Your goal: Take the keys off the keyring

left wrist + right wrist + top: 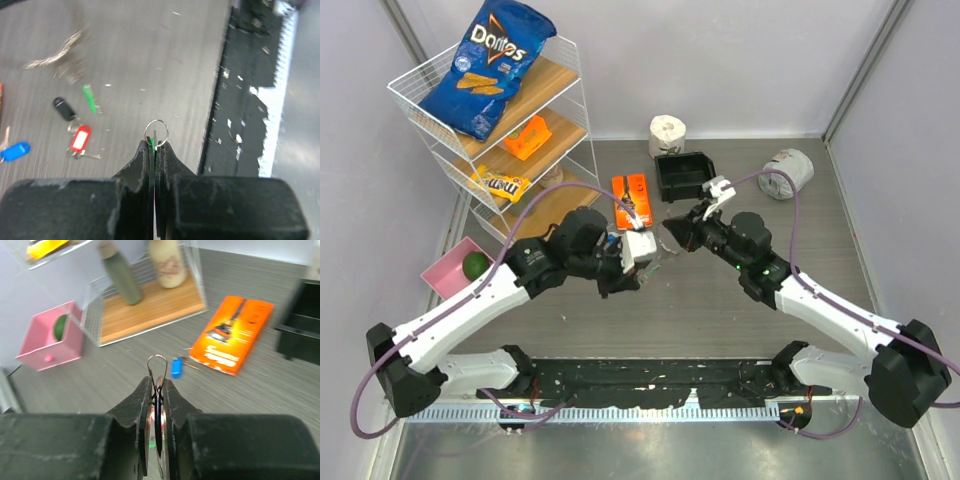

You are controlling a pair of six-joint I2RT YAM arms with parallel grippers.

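Left pincer [156,148] is clamped tight on a thin green-tipped piece, and the ring [156,131] pokes out past its tips. We can't tell if the jaws bite the wire itself or only a key hanging on it. Right pincer [157,384] is closed too, on a narrow wire loop [157,365], with red and green hints deep between its fingers. We can't tell if that is the same ring.

Four keys lie loose on the desk [150,60] under the left pincer: green key [90,98], black key [64,108], red key [80,139] and blue key [15,151]. The blue one lies just beside the orange packet [232,335]. We judge the task far from done, with four keys still loose.

Risks as we see them:
- Both grips sit right at the fingertips on thin wire, so a twist or tug could pop the ring free and drop it among the loose keys.
- Pulling apart before the key sits at the coil's split could bend the ring or jam the key.
- The pincers are very near each other, so a small overshoot could knock them together.

Pose, from the top view: both arms reach from the near edge to the middle of the desk and nearly meet. The left one comes from near left with its pincer slanting down toward the middle. The right one comes from near right, pointing left and far toward the wire rack [150,310] and pink box [50,340].
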